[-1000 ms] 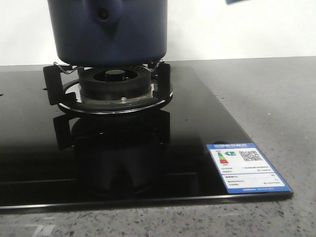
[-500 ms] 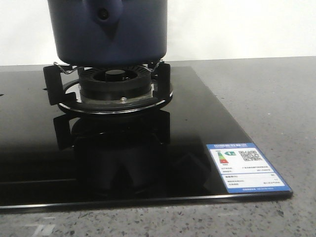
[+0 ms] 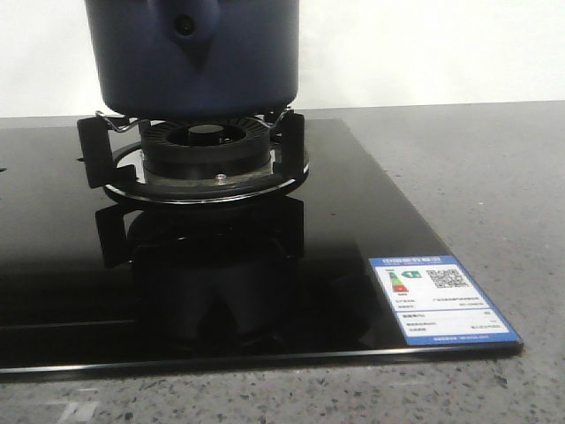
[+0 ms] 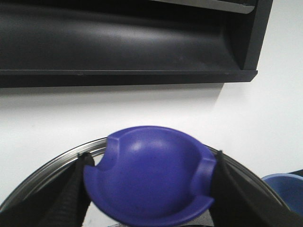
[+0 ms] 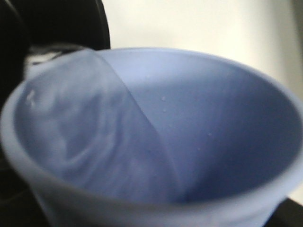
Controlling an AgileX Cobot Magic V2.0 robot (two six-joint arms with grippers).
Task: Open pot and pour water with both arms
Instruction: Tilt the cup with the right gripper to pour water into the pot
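Note:
The dark navy pot (image 3: 199, 53) stands on the gas burner (image 3: 207, 146); its top is cut off by the front view's upper edge. My left gripper (image 4: 149, 182) is shut on the lid's blue knob (image 4: 149, 165), with a black finger (image 4: 71, 189) on each side. The lid's metal rim (image 4: 57, 163) shows behind the knob. Whether the lid rests on the pot does not show. A pale blue cup (image 5: 213, 118) fills the right wrist view, tilted, with water (image 5: 94, 142) in it. My right gripper's fingers are hidden behind the cup. The cup also shows in the left wrist view (image 4: 286, 187).
The burner sits on a black glass hob (image 3: 353, 230) with a blue energy label (image 3: 440, 299) at its front right corner. Grey speckled counter (image 3: 494, 177) lies to the right. A black range hood (image 4: 118, 42) hangs on the white wall above.

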